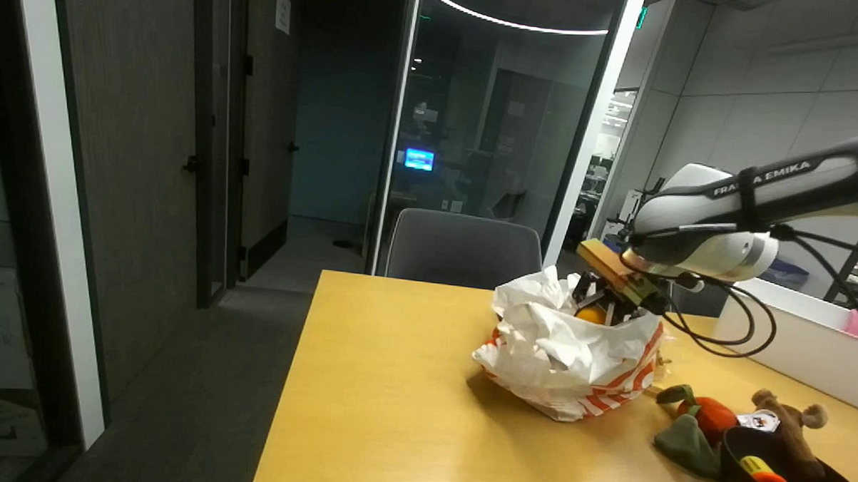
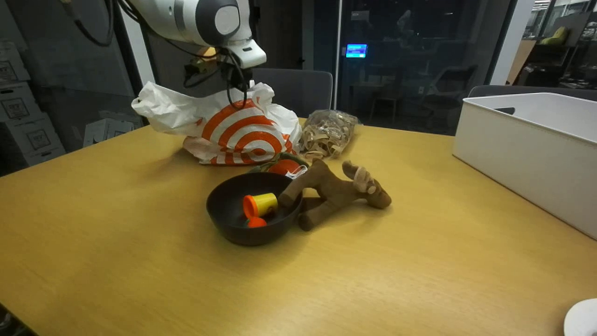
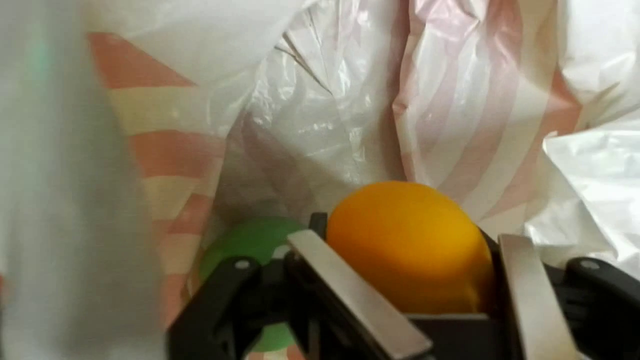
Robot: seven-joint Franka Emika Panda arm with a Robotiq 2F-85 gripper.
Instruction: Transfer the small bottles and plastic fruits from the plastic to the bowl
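Wrist view: my fingers (image 3: 357, 295) hold an orange fruit (image 3: 410, 245) between them, one pad against each flank, inside the white bag (image 3: 475, 75). The fruit is nearly round, so no long axis governs the grip. Leftward in this view a green object (image 3: 255, 237) lies just beside one finger and partly behind it; it may be another fruit, though too little shows to be sure. Blurred bag wall stands close at the left edge and crumpled folds rise beyond the fruit; the freest way out, I judge, is up through the mouth.

As seen in both exterior views, the dark bowl (image 2: 252, 237) stands outside the bag, nearer the camera, with a red plush toy (image 2: 282, 166) between the two. A toy moose (image 2: 338, 189) has a leg over the bowl's rim; the coming carry calls for a lift above these, then a descent towards the rim's other side. A yellow tub (image 2: 267, 203) and a small red fruit (image 2: 256, 222) lie inside
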